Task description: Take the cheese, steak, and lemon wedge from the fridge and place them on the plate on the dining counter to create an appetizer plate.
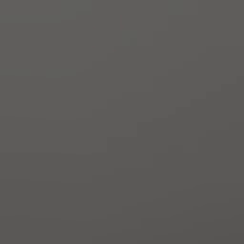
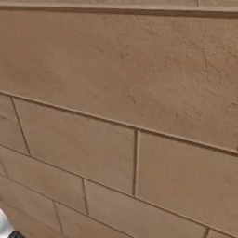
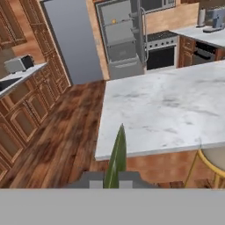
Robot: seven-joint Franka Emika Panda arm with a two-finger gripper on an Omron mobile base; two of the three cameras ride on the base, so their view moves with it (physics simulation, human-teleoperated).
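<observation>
- The pincer [image 3: 112,182] is clamped narrow on the lemon wedge [image 3: 117,158], a slim yellow-green sliver standing up between the two tips at the bottom of the hand view.
- The dining counter, the bench [image 3: 167,110] here, spreads ahead with its near edge just beyond the wedge; its marble top looks bare in this view, and I cannot see the plate on it.
- My reading of the step: carry the wedge over the bench and find the plate before lowering. The wedge is thin, so the grip should stay firm and the hand level until it is over the plate.
- Far back stands the fridge [image 3: 118,37], door open, grey shelves showing, with a small orange item on an upper shelf, too small to name.
- A wooden floor [image 3: 61,136] runs between; a stool [image 3: 211,162] sits at the bench's near right corner.
</observation>
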